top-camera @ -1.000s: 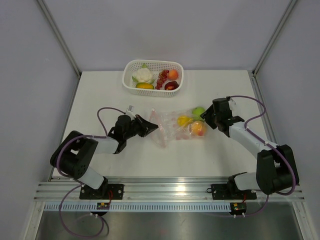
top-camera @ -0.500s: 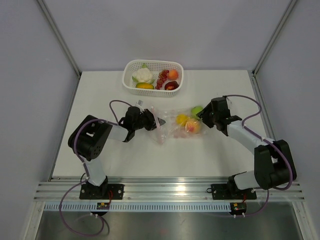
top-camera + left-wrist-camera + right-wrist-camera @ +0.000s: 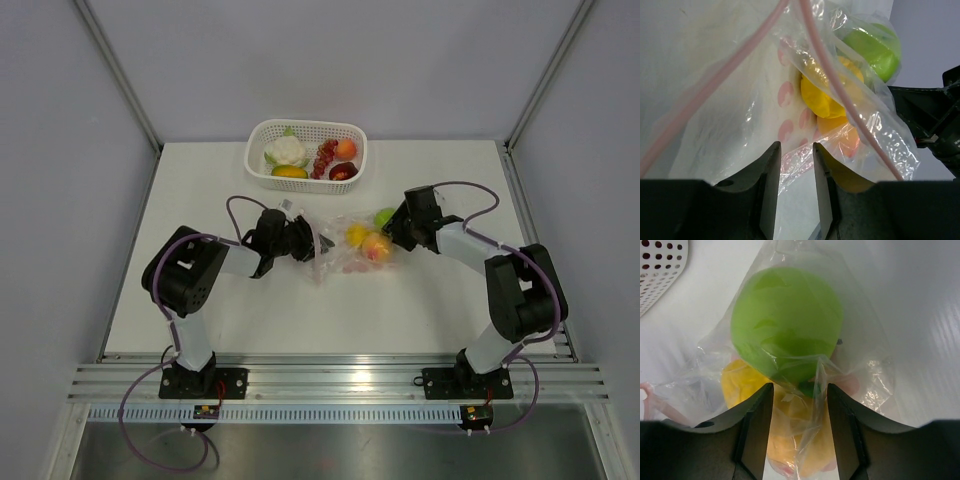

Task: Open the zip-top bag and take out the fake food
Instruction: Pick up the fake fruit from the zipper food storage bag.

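Your left gripper (image 3: pixel 795 147) stands partly open inside the mouth of the zip-top bag (image 3: pixel 335 252) on the table (image 3: pixel 200 180); your right gripper (image 3: pixel 800 387) straddles its far end, grip unclear. The mouth may slip free, leaving the green apple (image 3: pixel 787 322) trapped

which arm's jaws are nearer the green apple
Right. The right arm has its jaws at the green apple; the left arm reaches only the opposite end of the zip-top bag.

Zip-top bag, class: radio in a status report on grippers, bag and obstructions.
Left gripper open at zip-top bag mouth. Right gripper astride far end, grip unclear. Bag unzipped, fake food inside. Nothing in the way.
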Robot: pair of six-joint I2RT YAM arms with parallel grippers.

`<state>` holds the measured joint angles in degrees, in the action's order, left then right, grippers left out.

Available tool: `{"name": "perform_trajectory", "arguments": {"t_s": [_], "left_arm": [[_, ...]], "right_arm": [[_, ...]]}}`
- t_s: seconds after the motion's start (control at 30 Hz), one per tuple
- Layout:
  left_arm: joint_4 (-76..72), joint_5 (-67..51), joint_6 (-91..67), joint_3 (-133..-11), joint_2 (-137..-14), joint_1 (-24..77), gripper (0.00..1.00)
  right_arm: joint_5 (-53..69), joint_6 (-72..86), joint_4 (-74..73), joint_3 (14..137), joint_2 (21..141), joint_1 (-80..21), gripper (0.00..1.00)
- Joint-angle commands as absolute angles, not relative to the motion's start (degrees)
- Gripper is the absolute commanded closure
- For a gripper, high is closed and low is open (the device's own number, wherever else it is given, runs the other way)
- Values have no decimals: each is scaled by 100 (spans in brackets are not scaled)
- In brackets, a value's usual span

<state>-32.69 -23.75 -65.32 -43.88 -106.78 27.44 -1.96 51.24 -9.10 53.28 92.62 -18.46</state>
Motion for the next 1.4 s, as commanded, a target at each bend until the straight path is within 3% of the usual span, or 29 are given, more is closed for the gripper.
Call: {"name": "perform_trajectory", "arguments": {"t_s": [0.0,0.43,0.57,0.67,0.8,1.17,1.37], "left_arm": [[-3436,-2443,-6311,-4553,-10696,2769,64],[-3665,-2513,-6205,-4702,-10890,2733,57],[-3805,-2523,-6284,-4597,-10881,2698,57],[-4007,-2496,-6328,-4465,-10793,2681,57],[-4034,-2505,-6337,-4430,-10731,2681,57],[-4289,-2557,-6460,-4315,-10670,2672,57],[-4473,-2637,-6539,-4298,-10749,2672,56]], "right_arm": [[-88,4861,-984,5712,9518,-2021,45],[747,4228,-817,5994,9826,-2522,43],[309,4219,-975,5846,9458,-2558,43],[44,4254,-1011,5696,9054,-2549,39],[-315,4272,-1186,5634,8588,-2558,25],[-299,4219,-767,5441,7955,-2566,24],[182,4184,-721,5949,8690,-2566,19]]}}
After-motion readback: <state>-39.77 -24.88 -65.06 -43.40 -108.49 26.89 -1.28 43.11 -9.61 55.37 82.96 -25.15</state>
